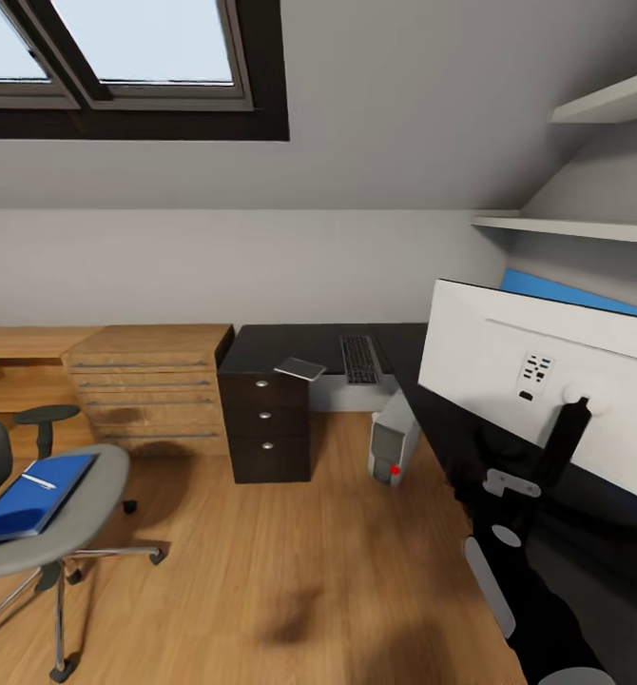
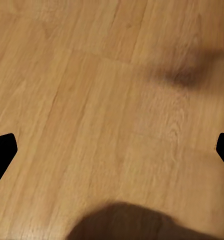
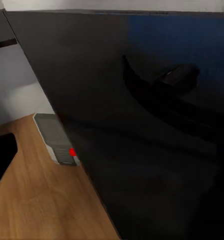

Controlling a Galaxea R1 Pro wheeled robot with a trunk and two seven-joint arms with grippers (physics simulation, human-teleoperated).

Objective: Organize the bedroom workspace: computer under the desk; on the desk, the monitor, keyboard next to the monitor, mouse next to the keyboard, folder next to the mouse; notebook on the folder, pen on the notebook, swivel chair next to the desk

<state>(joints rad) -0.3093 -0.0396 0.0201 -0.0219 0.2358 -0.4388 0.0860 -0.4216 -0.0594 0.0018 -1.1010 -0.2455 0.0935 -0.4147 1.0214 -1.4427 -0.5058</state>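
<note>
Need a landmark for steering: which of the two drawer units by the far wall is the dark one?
The dark brown three-drawer pedestal, standing right of the wider light wooden drawer chest and tucked under the black-topped desk.

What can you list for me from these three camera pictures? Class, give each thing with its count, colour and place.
monitor: one, white back, on the desk at right
desk: one, black top, against the wall
keyboard: one, dark grey, on the desk
computer: one, pale grey, on the floor by the desk
folder: one, blue, on the chair seat
pen: one, white, on the folder
swivel chair: one, grey, at left
drawer chest: one, light wood, left of the desk
right arm: one, black, below the monitor
</note>
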